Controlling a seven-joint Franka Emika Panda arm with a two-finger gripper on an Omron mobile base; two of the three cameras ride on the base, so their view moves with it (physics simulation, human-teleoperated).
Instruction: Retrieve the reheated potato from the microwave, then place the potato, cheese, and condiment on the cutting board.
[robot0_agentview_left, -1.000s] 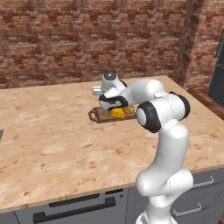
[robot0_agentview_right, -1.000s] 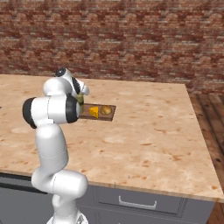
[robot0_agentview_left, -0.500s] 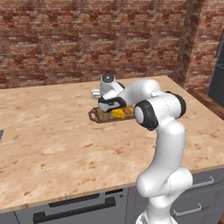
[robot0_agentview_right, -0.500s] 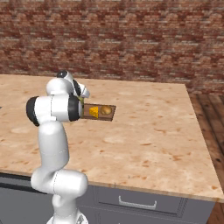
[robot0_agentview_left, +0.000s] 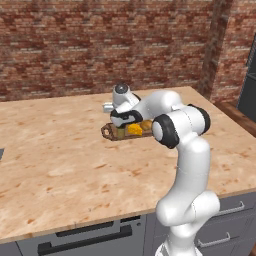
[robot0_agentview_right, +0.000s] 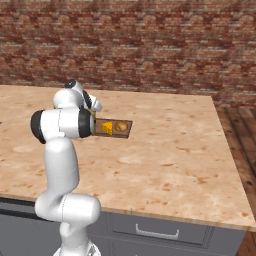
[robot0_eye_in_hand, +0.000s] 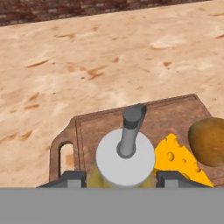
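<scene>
Jaws stand on both sides of the condiment (robot0_eye_in_hand: 126, 164), open around its body with a small gap on each side, so the bottle is not held by the gripper (robot0_eye_in_hand: 125, 178) at the handle end of the cutting board (robot0_eye_in_hand: 94, 127); in the hand view I cannot see where the bottle's base touches the wood. Beside the bottle lies the cheese (robot0_eye_in_hand: 176, 158), very near to it, and just past the cheese sits the potato (robot0_eye_in_hand: 209, 141), both resting on the board; the right base view shows the same 2 pieces, the cheese (robot0_agentview_right: 107, 128) and the potato (robot0_agentview_right: 120, 126), side by side on the cutting board (robot0_agentview_right: 127, 131). Farther out is only the pale table (robot0_eye_in_hand: 109, 57) and the brick wall behind it.

Risks, as I judge them: if the open jaws bump the bottle, this tall slim thing may topple and knock the cheese off the board, or roll onto the table; a sideways pull on leaving could also push it over.

Hidden parts: the bottle's lower body and base are cut off in the hand view, the potato is cut by the edge, and in the left base view the arm covers part of the cutting board (robot0_agentview_left: 111, 132).
</scene>
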